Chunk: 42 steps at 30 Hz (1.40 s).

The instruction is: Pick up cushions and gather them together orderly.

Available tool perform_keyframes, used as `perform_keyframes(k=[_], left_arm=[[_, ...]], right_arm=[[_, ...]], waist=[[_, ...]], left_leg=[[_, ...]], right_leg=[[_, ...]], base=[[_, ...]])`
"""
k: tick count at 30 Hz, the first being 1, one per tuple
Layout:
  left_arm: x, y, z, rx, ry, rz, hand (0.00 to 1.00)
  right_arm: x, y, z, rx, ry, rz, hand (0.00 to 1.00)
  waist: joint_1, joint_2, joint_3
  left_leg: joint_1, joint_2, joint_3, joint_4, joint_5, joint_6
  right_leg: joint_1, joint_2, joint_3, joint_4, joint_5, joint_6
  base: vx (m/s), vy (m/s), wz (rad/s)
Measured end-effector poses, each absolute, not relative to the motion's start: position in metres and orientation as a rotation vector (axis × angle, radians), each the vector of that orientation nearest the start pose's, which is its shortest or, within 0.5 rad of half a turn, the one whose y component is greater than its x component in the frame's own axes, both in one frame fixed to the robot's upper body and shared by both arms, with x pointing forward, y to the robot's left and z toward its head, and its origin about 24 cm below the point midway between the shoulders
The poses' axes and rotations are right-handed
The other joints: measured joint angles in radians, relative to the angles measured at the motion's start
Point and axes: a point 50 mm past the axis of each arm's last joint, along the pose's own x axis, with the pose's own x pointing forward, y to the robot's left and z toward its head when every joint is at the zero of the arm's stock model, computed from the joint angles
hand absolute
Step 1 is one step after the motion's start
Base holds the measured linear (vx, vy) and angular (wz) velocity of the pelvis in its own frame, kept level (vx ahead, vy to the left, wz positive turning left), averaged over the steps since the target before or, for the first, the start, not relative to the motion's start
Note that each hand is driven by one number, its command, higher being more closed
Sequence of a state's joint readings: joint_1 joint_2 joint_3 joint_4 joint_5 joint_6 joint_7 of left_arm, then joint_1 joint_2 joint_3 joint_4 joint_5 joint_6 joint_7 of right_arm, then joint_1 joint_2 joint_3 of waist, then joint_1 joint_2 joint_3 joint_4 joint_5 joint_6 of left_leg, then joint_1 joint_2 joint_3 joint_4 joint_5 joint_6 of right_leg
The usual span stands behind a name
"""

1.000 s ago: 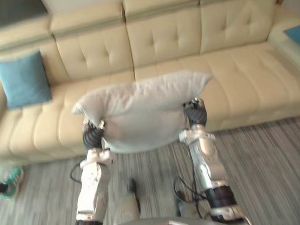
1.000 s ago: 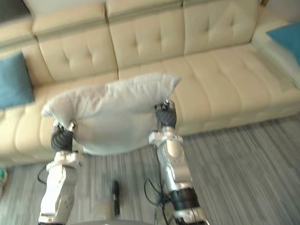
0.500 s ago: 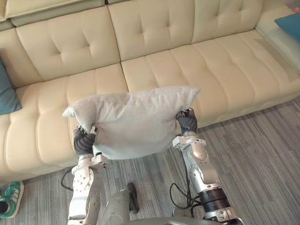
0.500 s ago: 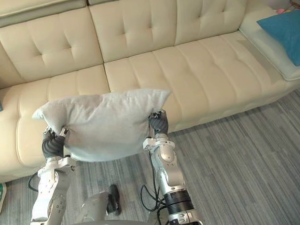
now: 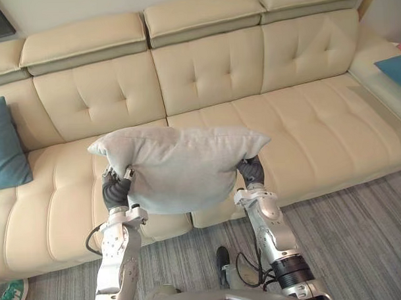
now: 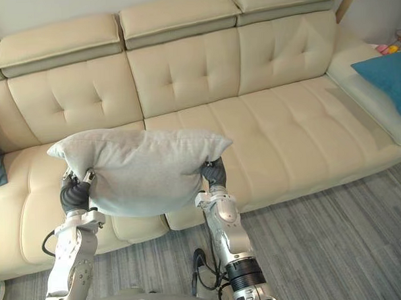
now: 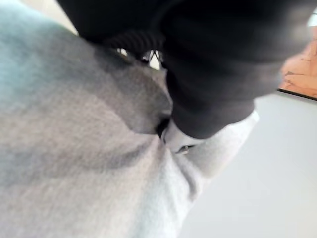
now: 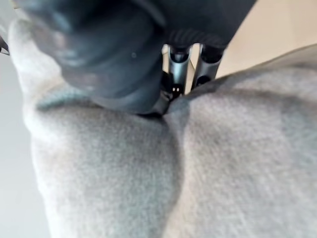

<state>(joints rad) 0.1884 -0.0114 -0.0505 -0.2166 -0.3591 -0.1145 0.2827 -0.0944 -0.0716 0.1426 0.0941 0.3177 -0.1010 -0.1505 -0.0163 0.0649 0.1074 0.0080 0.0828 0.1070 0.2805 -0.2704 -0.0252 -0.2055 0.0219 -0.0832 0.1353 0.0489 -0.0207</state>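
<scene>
Grey fabric cushion (image 5: 181, 167) is up in the air, held btwn the left hand (image 5: 115, 190) and right hand (image 5: 252, 169), one at each lower side, level w/ the front edge of the cream sofa (image 5: 305, 120) and clear of the seat. Whether either hand clasps the cloth or just presses it: can't tell, both are sunk in the fabric. Step in hand looks like the carry to a gathering spot, prob. next to the teal cushion (image 5: 4, 147) at the sofa's left end, which is nearer than the second teal cushion (image 6: 385, 74) on the right end section. To do it well: equal squeeze from both sides so the cushion doesn't sag or twist, hold it level, bring it over the seat, stand it vs. the backrest just beside the teal one, and let both sides go together, not one first. Views: the left eye view gives the left-end teal cushion in part, the right eye view a mere sliver of it but far more of the right-end one. Wrist views add what the head views can't: the fabric dented and creased right at each hand.
</scene>
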Motion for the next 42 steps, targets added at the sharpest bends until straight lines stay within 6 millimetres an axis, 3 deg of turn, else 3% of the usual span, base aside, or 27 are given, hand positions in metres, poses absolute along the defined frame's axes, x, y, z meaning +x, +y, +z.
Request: perform_keyframes(k=[8,14,15,27,36,42], left_arm=[[0.215,0.159,0.054,-0.403,-0.088,0.283,1.00],[0.210,0.157,0.048,-0.401,-0.057,0.274,1.00],[0.212,0.152,0.040,-0.377,-0.008,0.235,1.00],[0.212,0.155,0.040,-0.379,-0.010,0.248,1.00],[0.210,0.161,0.036,-0.380,0.012,0.300,1.00],[0.210,0.158,0.036,-0.392,0.020,0.295,1.00]], right_arm=[[0.269,-0.138,0.058,0.257,-0.093,-0.018,1.00],[0.265,-0.141,0.052,0.259,-0.072,-0.033,1.00],[0.254,-0.149,0.035,0.280,-0.001,-0.084,1.00],[0.253,-0.149,0.035,0.281,0.000,-0.087,1.00],[0.236,-0.148,0.013,0.294,0.103,-0.132,1.00],[0.234,-0.153,0.011,0.301,0.112,-0.160,1.00]], waist=[[0.005,0.006,-0.006],[0.007,0.015,-0.025],[0.006,-0.039,-0.036],[0.009,-0.043,-0.033],[0.017,-0.043,-0.021],[0.010,-0.010,0.001]], left_leg=[[0.035,-0.019,-0.031,-0.075,0.027,0.001],[0.046,-0.039,-0.046,-0.115,0.052,0.007],[-0.030,-0.023,-0.024,-0.055,0.027,-0.009],[-0.032,-0.024,-0.026,-0.053,0.027,-0.009],[-0.062,-0.024,-0.045,0.011,0.001,-0.003],[-0.072,0.013,-0.054,0.075,-0.054,-0.029]], right_leg=[[0.111,-0.008,-0.016,-0.209,0.094,0.017],[0.113,-0.028,-0.024,-0.216,0.103,0.020],[0.058,-0.017,-0.007,-0.223,0.155,0.019],[0.058,-0.019,-0.015,-0.218,0.159,0.019],[0.066,-0.027,-0.041,-0.217,0.159,0.029],[0.095,0.000,-0.066,-0.217,0.127,0.011]], base=[[0.04,0.093,0.11],[-0.02,0.085,0.07],[-0.01,0.016,0.03],[0.00,0.000,0.00],[-0.02,0.064,0.06],[0.00,0.064,0.08]])
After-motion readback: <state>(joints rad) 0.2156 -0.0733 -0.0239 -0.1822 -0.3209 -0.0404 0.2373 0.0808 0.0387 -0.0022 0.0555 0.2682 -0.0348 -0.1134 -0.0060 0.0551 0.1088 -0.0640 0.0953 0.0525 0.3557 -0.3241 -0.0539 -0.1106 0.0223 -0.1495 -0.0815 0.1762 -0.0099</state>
